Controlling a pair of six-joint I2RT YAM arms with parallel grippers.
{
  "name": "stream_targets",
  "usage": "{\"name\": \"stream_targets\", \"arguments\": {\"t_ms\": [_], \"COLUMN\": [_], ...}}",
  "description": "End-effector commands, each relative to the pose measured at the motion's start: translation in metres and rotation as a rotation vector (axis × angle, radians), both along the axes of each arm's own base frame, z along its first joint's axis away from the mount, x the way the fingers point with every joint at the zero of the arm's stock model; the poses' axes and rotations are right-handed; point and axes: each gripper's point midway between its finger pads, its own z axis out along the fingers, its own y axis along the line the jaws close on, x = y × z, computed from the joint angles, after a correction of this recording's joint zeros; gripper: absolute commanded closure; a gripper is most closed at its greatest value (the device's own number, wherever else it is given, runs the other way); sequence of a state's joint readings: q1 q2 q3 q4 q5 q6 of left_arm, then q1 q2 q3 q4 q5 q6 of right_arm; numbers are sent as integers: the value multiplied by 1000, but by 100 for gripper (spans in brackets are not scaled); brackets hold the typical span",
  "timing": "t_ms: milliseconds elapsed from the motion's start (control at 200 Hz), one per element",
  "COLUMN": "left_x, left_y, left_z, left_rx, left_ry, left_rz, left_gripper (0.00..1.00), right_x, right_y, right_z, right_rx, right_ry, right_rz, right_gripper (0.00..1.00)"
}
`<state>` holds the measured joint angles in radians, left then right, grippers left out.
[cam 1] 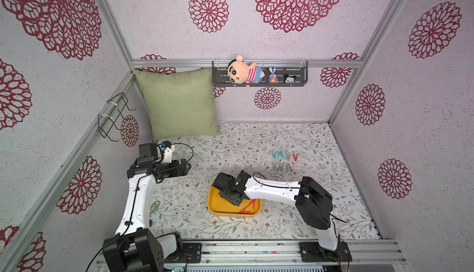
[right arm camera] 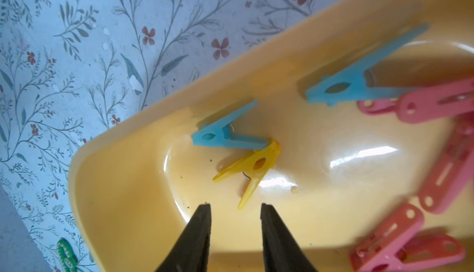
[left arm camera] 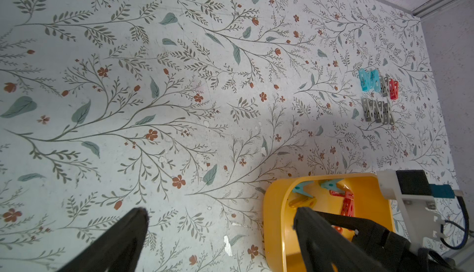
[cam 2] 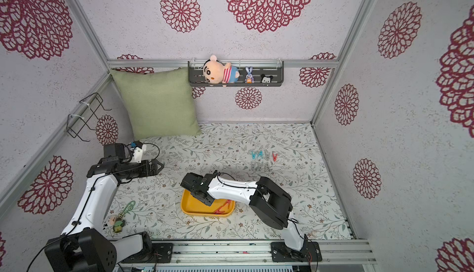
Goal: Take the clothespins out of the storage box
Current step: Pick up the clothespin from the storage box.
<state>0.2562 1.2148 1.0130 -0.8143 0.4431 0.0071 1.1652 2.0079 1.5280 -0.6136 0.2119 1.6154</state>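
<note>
While the right end effector [right arm camera: 236, 206] hangs narrowly parted and empty in the storage box [right arm camera: 115, 181], just short of a yellow clothespin [right arm camera: 259, 164], blue and red clothespins [right arm camera: 225, 137] lie beside. Farther, the left end effector [left arm camera: 220, 210] gapes wide above the surface [cam 1: 230, 155]; beyond, two rows of clothespins [cam 1: 278, 155].

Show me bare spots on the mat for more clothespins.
Bare: floral mat between the square green cushion, the shallow yellow plastic storage box and the rows of small plastic clothespins; also beside the right wall. Crowded: inside the box, under the right gripper.
</note>
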Motion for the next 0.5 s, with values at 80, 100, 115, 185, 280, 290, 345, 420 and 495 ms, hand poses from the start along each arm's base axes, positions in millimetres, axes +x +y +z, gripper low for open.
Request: {"name": "stream_targets", "arguments": {"t_ms": [80, 100, 115, 185, 280, 290, 345, 420, 495], "left_x": [3, 3, 4, 4, 4, 4, 4, 4, 4], "left_y": [1, 1, 1, 1, 1, 0, 1, 0, 0], "left_z": [9, 9, 10, 9, 10, 9, 10, 9, 10], "left_rx": [-4, -5, -4, -5, -7, -7, -7, -8, -10], "left_ry": [-31, -30, -32, -31, -34, -33, -35, -32, -33], "left_rz": [-6, -6, -7, -7, -8, -9, -8, -9, -10], "left_gripper": [3, 3, 3, 3, 3, 3, 3, 3, 3], "right_x": [7, 7, 7, 5, 2, 2, 1, 1, 1], "right_y": [2, 1, 2, 2, 4, 4, 6, 8, 7], "right_z": [-1, -2, -2, -7, -12, -13, -15, -17, -19], "right_rx": [-7, -9, -8, -11, -13, -12, -12, -8, -13], "right_ry": [-11, -9, -9, 1, 12, 13, 20, 22, 23], "right_rz": [-9, -8, -8, -5, 1, 3, 6, 9, 9], "right_gripper": [65, 65, 65, 65, 66, 66, 67, 67, 68]}}
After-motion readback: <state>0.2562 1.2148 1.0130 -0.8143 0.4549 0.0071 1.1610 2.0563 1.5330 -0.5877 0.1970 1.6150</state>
